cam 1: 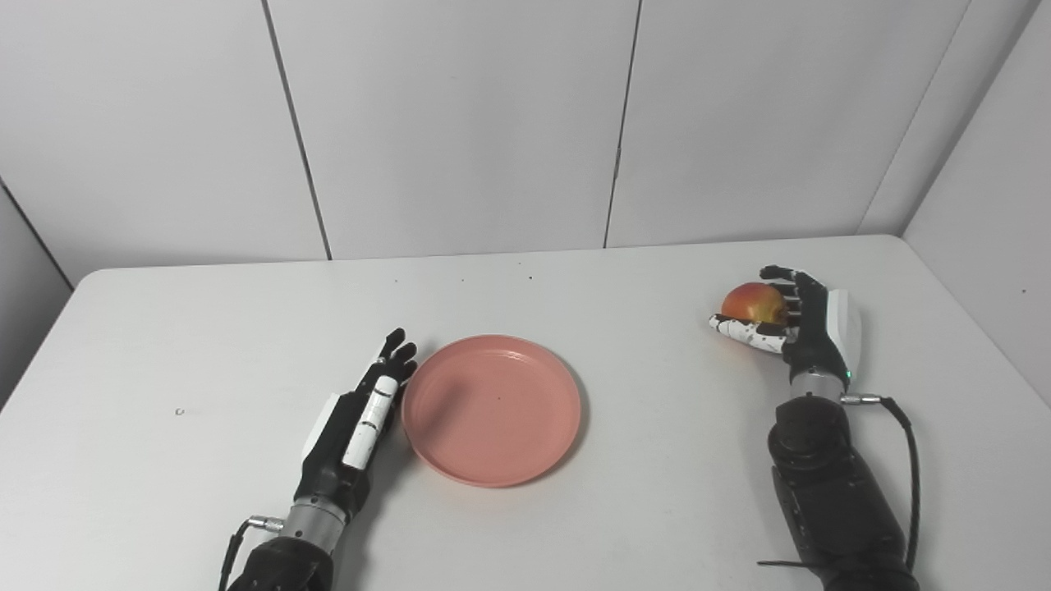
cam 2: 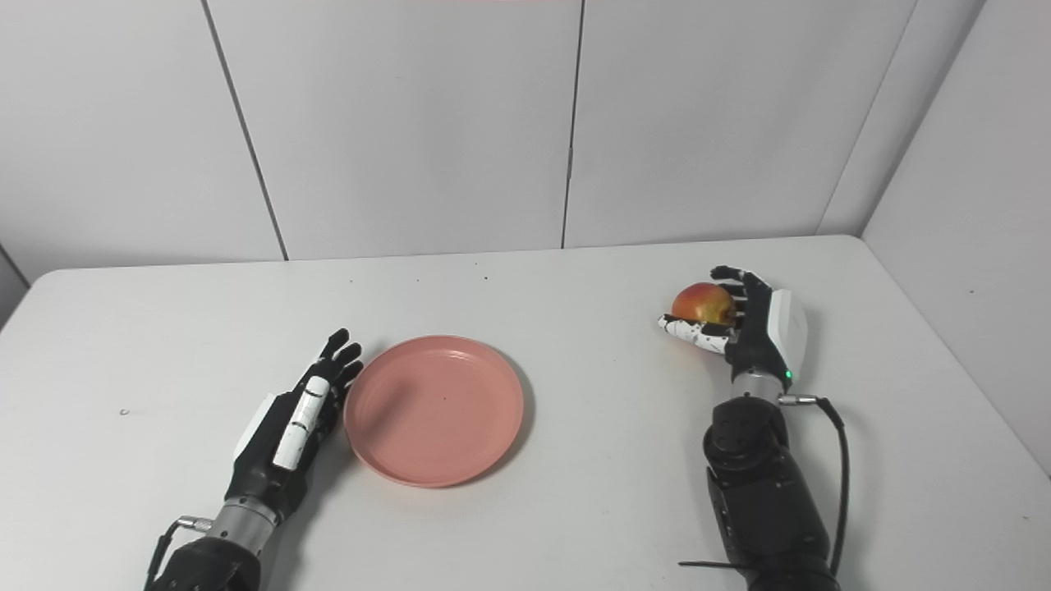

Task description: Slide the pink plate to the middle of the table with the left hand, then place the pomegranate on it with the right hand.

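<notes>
The pink plate (cam 1: 491,409) lies flat near the middle of the white table (cam 1: 205,345). My left hand (cam 1: 361,423) rests on the table with its fingers straight and together, its edge against the plate's left rim; it holds nothing. The pomegranate (cam 1: 754,304), red and yellow, is at the right side of the table. My right hand (cam 1: 792,320) is wrapped around it, thumb in front and fingers behind and over it. I cannot tell whether the fruit is off the table. In the right eye view the plate (cam 2: 433,409) and pomegranate (cam 2: 703,304) show the same way.
White wall panels (cam 1: 460,123) stand behind the table's far edge. A black cable (cam 1: 907,468) loops beside my right forearm. The table's right edge (cam 1: 977,328) runs close to the right hand.
</notes>
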Available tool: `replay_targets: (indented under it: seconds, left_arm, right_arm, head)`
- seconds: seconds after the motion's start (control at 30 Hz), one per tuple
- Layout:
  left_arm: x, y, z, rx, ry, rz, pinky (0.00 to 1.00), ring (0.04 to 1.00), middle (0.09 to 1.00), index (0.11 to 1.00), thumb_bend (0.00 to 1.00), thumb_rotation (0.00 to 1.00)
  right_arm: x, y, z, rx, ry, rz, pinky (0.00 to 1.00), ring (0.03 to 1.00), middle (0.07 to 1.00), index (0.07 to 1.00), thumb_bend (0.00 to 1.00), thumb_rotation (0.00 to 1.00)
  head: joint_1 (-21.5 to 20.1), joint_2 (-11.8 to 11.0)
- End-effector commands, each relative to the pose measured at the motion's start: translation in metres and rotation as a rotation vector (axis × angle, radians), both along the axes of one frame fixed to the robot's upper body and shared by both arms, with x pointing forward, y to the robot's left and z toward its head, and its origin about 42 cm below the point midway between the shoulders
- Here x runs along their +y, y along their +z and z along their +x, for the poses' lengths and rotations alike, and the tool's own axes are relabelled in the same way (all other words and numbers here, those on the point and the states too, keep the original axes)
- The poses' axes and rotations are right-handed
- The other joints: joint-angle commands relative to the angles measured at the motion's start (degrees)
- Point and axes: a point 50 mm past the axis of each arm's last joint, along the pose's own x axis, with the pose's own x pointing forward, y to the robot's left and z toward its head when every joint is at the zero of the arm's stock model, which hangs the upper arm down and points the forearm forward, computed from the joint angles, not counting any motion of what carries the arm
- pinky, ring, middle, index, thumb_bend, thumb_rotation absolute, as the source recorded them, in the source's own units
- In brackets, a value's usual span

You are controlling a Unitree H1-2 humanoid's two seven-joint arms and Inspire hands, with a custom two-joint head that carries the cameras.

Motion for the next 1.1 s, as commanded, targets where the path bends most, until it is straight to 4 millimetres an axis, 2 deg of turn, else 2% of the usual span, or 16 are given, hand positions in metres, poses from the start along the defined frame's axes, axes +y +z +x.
replay_targets:
  seconds: [0.0, 0.1, 0.2, 0.37, 0.67, 0.97, 1.07]
  left_arm:
    - [-0.002, 0.012, 0.003, -0.045, -0.013, -0.001, 0.95, 0.968, 0.972, 0.969, 0.58, 0.96]
    - [-0.002, 0.012, 0.003, -0.045, -0.017, -0.008, 0.95, 0.969, 0.972, 0.969, 0.58, 0.96]
    - [-0.002, 0.012, 0.003, -0.040, -0.016, -0.014, 0.96, 0.972, 0.975, 0.971, 0.58, 0.94]
    - [-0.003, 0.012, 0.003, -0.041, -0.013, -0.006, 0.96, 0.973, 0.975, 0.972, 0.58, 0.95]
    - [-0.006, 0.014, 0.002, -0.049, -0.009, 0.008, 0.95, 0.966, 0.968, 0.965, 0.58, 0.96]
    - [-0.007, 0.017, -0.002, -0.058, -0.002, 0.038, 0.95, 0.964, 0.968, 0.964, 0.58, 0.98]
    - [-0.007, 0.018, -0.002, -0.059, 0.001, 0.043, 0.94, 0.962, 0.966, 0.963, 0.58, 0.99]
  right_arm:
    - [0.002, 0.021, 0.005, -0.118, 0.016, -0.020, 0.32, 0.404, 0.490, 0.530, 0.51, 0.00]
    - [0.002, 0.020, 0.003, -0.131, 0.014, -0.016, 0.33, 0.389, 0.497, 0.531, 0.51, 0.00]
    - [0.003, 0.019, 0.002, -0.138, 0.013, -0.010, 0.29, 0.443, 0.465, 0.517, 0.52, 0.00]
    - [0.006, 0.020, -0.001, -0.160, 0.018, -0.009, 0.30, 0.450, 0.483, 0.499, 0.52, 0.00]
    - [0.021, 0.037, -0.013, -0.228, 0.067, 0.018, 0.32, 0.452, 0.493, 0.492, 0.52, 0.00]
    - [0.047, 0.058, -0.028, -0.305, 0.187, 0.027, 0.33, 0.452, 0.483, 0.504, 0.52, 0.00]
    - [0.055, 0.062, -0.032, -0.323, 0.222, 0.029, 0.36, 0.397, 0.510, 0.517, 0.51, 0.00]
  head:
    - [0.0, 0.0]
    - [0.0, 0.1]
    - [0.2, 0.1]
    - [0.4, 0.2]
    - [1.9, 0.8]
    - [2.7, 1.0]
    - [3.1, 1.0]
